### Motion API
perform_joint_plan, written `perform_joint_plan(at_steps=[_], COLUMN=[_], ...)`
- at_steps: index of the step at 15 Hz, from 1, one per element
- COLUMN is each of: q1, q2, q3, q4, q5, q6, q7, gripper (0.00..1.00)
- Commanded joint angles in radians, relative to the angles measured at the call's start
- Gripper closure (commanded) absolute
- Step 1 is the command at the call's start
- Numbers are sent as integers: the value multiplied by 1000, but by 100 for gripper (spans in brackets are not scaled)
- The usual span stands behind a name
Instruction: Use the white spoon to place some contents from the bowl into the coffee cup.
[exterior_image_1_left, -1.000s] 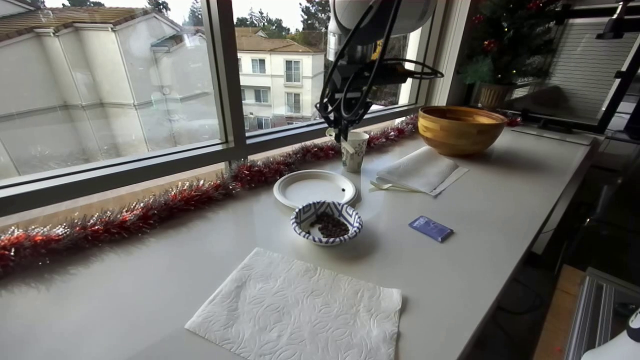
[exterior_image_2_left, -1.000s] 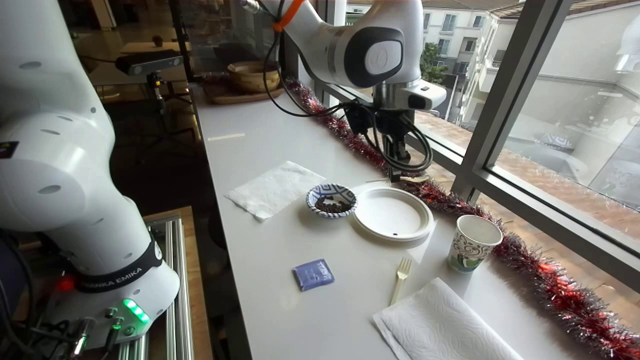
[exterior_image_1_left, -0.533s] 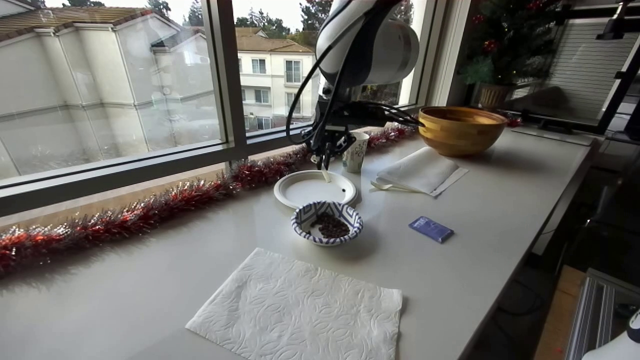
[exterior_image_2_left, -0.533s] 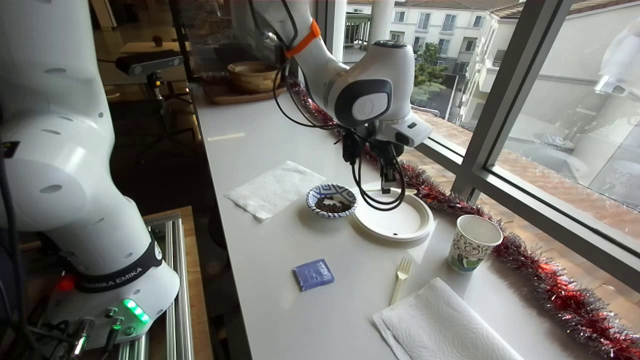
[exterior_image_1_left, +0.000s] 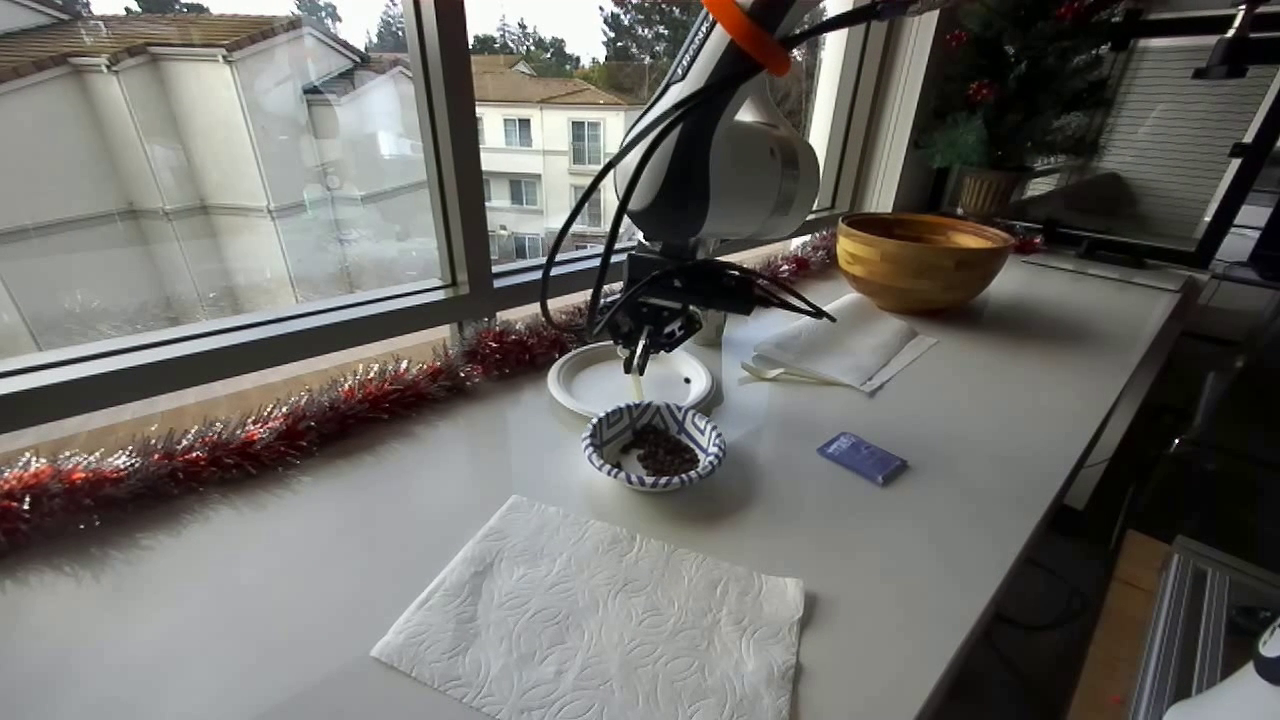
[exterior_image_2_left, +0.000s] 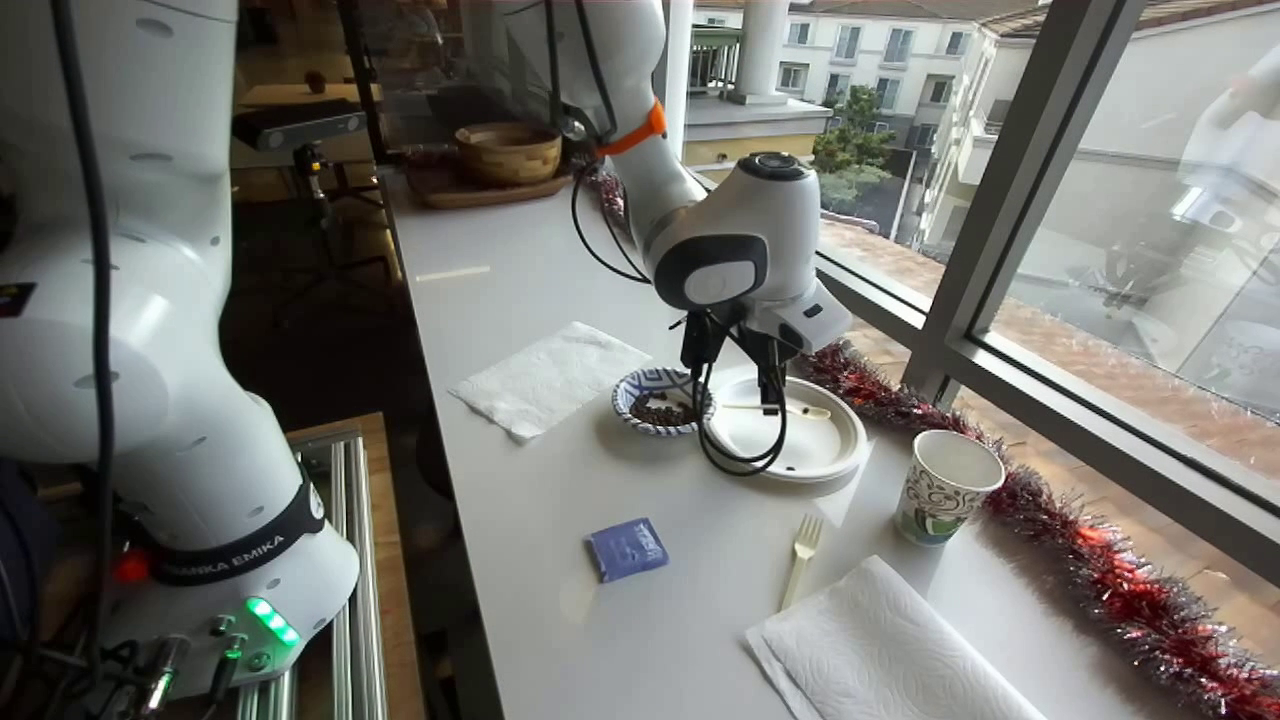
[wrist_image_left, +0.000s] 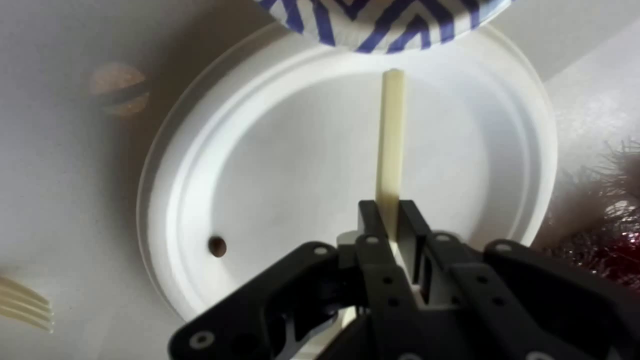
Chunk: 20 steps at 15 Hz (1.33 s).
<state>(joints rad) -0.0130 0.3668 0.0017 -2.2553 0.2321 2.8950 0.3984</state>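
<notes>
Spoon (wrist_image_left: 391, 145): located in my pincer (wrist_image_left: 393, 212), over the plate (wrist_image_left: 300, 170). I find the pincer clamped on the handle, pressing from both sides, as the wrist view confirms. There the free tip of the handle points toward the bowl (wrist_image_left: 345, 25) and ends just short of its rim. In an exterior view the spoon shows on either side of my grip; whether it touches the plate I could not establish.

Bowl: upright on the bench (exterior_image_2_left: 690, 620), just beside the plate; contact between the two could not be determined. Dark, grainy contents (exterior_image_1_left: 665, 450) lie inside, with pale floor showing alongside. I note one dark piece (wrist_image_left: 217, 247) on the plate, toward its rim.

Cup (exterior_image_2_left: 945, 490): upright, printed with scrolls, green toward the base. It stands near the tinsel (exterior_image_2_left: 1110, 553), apart from the plate, the spoon and my pincer.

Surroundings: fork (exterior_image_2_left: 800, 560) flat on the bench, its handle meeting the folded towel (exterior_image_2_left: 890, 650); whether it runs beneath I cannot say. Blue packet (exterior_image_2_left: 627, 548) flat, apart from fork and bowl alike. Spread towel (exterior_image_1_left: 610, 610) near the bowl, on the side away from the plate. Wooden bowl (exterior_image_1_left: 922, 262) upright beyond the folded towel in an exterior view.
</notes>
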Motion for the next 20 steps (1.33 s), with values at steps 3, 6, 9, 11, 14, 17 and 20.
perform_joint_plan(at_steps=[3,6,9,11,14,17,20], q1=[-54,-68,-62,-58,-38,-13,1], q2=[66,76,51,-6,-132,-289,-424], q3=[57,66,52,48,27,-5,-17], q4=[35,40,32,5,-55,-118,-158], q5=[102,106,91,85,57,-14,-143], q6=[59,56,19,-14,-97,-238,-345], q7=[-90,-108,-101,-102,-104,-113,-86], gripper=[97,97,54,41,20,2,0])
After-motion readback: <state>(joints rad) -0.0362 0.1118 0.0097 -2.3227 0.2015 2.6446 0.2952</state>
